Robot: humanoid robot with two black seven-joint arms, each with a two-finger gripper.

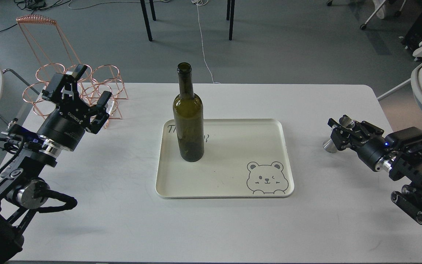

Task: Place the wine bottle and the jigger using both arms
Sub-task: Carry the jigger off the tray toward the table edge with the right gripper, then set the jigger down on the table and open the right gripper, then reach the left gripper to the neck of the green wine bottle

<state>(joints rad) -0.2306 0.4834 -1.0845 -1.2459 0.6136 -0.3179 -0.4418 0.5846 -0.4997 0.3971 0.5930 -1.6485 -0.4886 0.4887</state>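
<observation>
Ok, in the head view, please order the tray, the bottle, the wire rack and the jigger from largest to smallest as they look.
1. Tray, largest.
2. Wire rack and bottle: the rack spreads wider, but it stands farther away and the left gripper hides part of it, so I do not rank these two.
3. Jigger, smallest, in the right gripper.

The bottle stands upright on the left part of the tray at mid tabletop. My left gripper hangs spread wide by the copper rack, holding nothing. My right gripper grips the jigger at the right edge.
</observation>
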